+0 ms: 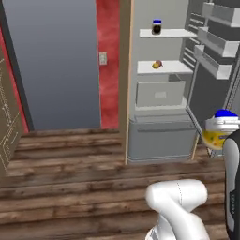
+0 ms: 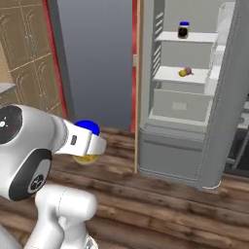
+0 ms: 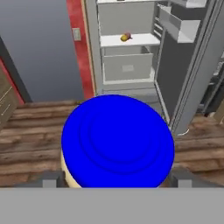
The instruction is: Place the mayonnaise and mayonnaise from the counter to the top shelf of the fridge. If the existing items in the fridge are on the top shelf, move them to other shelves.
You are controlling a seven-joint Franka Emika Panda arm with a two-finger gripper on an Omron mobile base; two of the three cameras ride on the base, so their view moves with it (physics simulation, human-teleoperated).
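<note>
My gripper [image 3: 117, 177] is shut on a mayonnaise jar [image 3: 117, 138] with a bright blue lid and a yellowish label. The same held jar [image 1: 220, 131] shows at the right edge of the left base view, and the jar [image 2: 87, 146] sits at the end of the white arm in the right base view. The fridge [image 1: 161, 136] stands open ahead. A darker mayonnaise jar [image 1: 157, 27] with a blue lid stands on the top shelf [image 1: 173, 33]. On the shelf below lie the existing items [image 1: 157, 64], a dark red fruit beside a yellow one. The counter is out of view.
The fridge door [image 1: 213, 61] with its racks is swung open to the right. A box drawer [image 1: 160, 93] sits under the lower shelf. A tall grey panel [image 1: 56, 61] and a red wall strip [image 1: 108, 61] stand left of the fridge. Wooden floor [image 1: 70, 168] lies between me and the fridge.
</note>
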